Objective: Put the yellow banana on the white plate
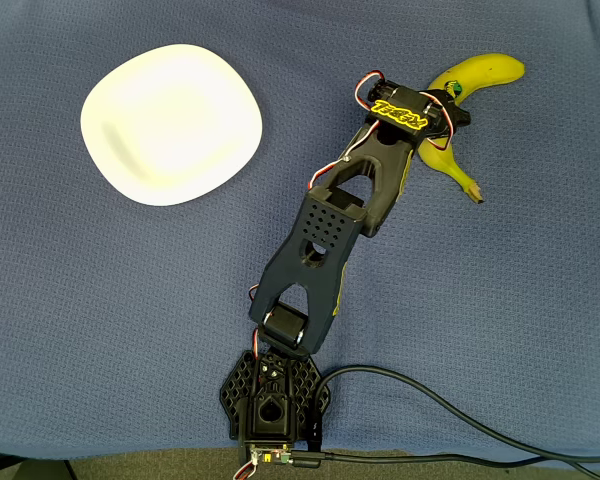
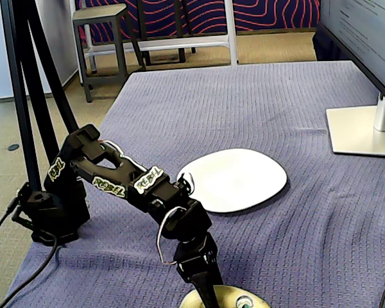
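The yellow banana (image 1: 490, 72) lies on the blue cloth at the upper right of the overhead view, stem tip pointing down-right, a small dark green sticker near its middle. My black gripper (image 1: 442, 110) sits over the banana's middle with its jaws on either side of the fruit; how tightly they close is hidden by the wrist. In the fixed view the gripper (image 2: 208, 292) reaches down onto the banana (image 2: 234, 300) at the bottom edge. The white plate (image 1: 170, 125) lies bare at the upper left, well apart from the gripper, and sits mid-table in the fixed view (image 2: 234, 179).
The arm base (image 1: 275, 400) stands at the table's near edge with a black cable (image 1: 430, 400) trailing right. A monitor stand (image 2: 362, 128) sits at the far right of the fixed view, black tripod legs (image 2: 25, 96) at its left. Blue cloth covers the table.
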Tool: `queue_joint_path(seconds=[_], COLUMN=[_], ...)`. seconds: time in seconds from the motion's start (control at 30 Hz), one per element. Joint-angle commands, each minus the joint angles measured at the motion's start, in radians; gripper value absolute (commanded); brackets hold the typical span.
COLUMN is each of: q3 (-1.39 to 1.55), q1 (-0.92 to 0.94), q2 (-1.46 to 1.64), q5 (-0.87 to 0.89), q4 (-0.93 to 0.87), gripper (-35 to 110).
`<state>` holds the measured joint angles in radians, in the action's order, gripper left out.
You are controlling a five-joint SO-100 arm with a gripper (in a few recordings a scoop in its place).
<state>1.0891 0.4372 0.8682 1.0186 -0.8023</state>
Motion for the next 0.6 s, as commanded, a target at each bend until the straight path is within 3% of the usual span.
queue_joint_path(seconds=[0.0, 0.13, 0.33, 0.57], q3=[0.011, 0.031, 0.028, 0.014], q1=[0.026, 0.029, 0.031, 0.04], q2=[0.014, 0.023, 0.026, 0.038], q5=[0.02, 0.031, -0.003, 0.002], q4=[0.04, 0.052, 0.058, 0.029], gripper=[15, 15, 0, 0])
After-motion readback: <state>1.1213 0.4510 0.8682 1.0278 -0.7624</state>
